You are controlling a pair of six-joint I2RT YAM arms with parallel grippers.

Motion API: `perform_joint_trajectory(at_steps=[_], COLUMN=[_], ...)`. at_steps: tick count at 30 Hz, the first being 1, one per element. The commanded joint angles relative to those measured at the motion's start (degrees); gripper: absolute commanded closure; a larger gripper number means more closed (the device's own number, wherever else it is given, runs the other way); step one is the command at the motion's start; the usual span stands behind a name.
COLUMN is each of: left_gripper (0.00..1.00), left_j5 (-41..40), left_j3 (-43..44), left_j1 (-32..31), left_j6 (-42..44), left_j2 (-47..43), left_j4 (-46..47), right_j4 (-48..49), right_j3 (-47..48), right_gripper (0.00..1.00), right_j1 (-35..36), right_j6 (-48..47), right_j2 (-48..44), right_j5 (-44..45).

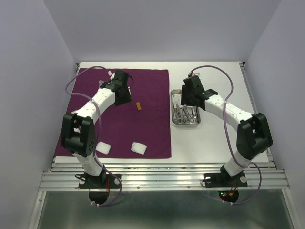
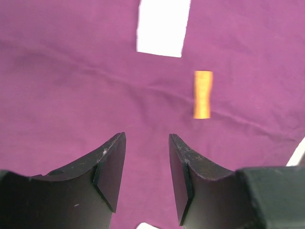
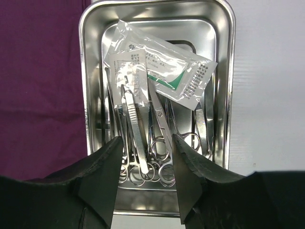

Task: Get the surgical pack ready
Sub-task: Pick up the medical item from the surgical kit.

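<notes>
Surgical pack's purple drape (image 1: 119,129) lies flat, unwrapped; steel tray (image 1: 186,125) sits right of it, off the cloth; both jaws spread, empty.

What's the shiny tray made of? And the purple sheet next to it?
The tray looks like polished steel, because it mirrors the light like metal does. The purple sheet seems to be matte woven cloth with soft creases.

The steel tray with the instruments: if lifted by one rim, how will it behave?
Probably stiff: the steel tray has formed metal walls. Its shiny rim looks slippery to pinch. Lifted one-sided it would likely tilt, and the loose scissors and packets could slide.
</notes>
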Motion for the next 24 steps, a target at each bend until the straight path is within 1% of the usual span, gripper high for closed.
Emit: perform_joint_trajectory(at_steps=[1, 3, 5, 7, 12, 18, 20, 24], left_gripper=[0.49, 0.49, 0.49, 0.49, 0.52, 0.53, 0.53, 0.53], left_j5=[-1.8, -3.2, -4.0, -4.8, -3.1, -3.3, -5.5, -5.7], left_j3=[6.2, 8.5, 12.5, 14.9, 17.6, 19.5, 18.9, 17.9], left_j1=[-2.6, -4.6, -6.3, -7.0, -7.9, -9.1, -9.6, -9.7], left_j6=[-2.4, -3.0, -3.0, -3.0, -2.4, -1.6, -2.3, -2.2], left_j2=[4.0, 6.5, 10.8, 14.2, 19.7, 24.0, 24.2, 25.0], left_j4=[-0.4, -1.1, -2.3, -2.6, -1.7, -2.4, -2.6, -1.8], right_j4=[0.1, 0.2, 0.0, -0.2, -0.4, -0.5, -0.5, -0.5], right_j3=[-0.1, -0.3, -0.4, -0.4, -1.0, -1.0, -0.9, -0.9], right_gripper=[0.48, 0.47, 0.47, 0.46, 0.46, 0.46, 0.46, 0.46], right_j1=[-0.3, -0.3, -0.3, -0.3, -0.3, -0.3, -0.3, -0.3], right_j6=[0.8, 1.0, 0.9, 0.9, 1.1, 1.0, 1.0, 1.0], right_j2=[-3.6, -4.2, -4.7, -4.9, -5.2, -4.8, -4.7, -4.1], right_j5=[1.9, 2.3, 2.5, 2.6, 2.4, 2.0, 1.8, 1.4])
